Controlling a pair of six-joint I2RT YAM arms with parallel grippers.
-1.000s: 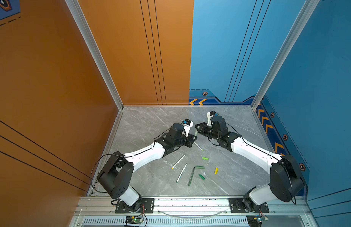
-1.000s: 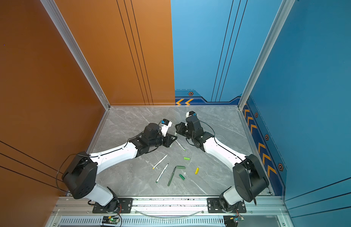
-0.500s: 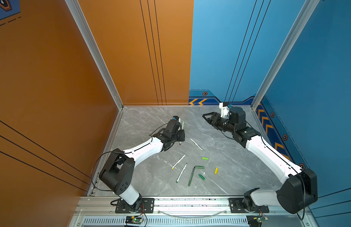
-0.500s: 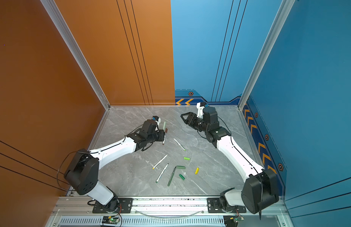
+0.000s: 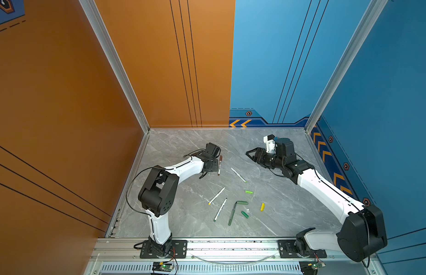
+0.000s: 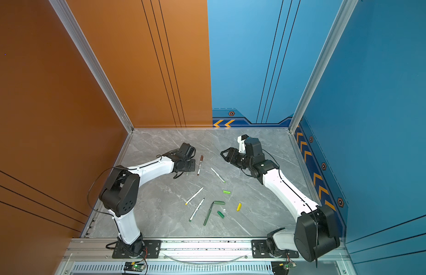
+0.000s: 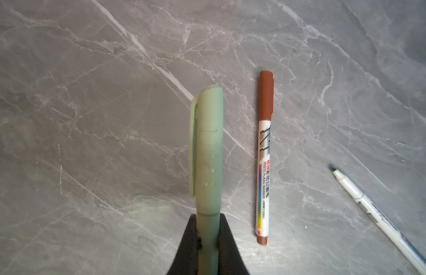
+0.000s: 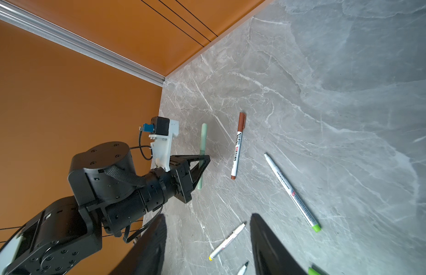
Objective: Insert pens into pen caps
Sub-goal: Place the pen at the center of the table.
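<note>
Sage-green pen [image 7: 208, 147], capped, sits clamped in left jaws over the counter [image 7: 88, 71] — brown pen [image 7: 264, 166] lying just beside — we see right jaws spread wide, holding nothing.

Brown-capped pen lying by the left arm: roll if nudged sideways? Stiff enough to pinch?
Probably rolls: the brown-capped pen looks round, though with a clip on its cap, on the smooth marble table. Likely stiff and light: thin, straight plastic barrel. Glossy label may slip.

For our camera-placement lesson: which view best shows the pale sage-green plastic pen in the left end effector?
Left wrist: the pale sage-green plastic pen runs large through mid-frame. Right wrist shows it small, side-on. Both top views hide it.
</note>
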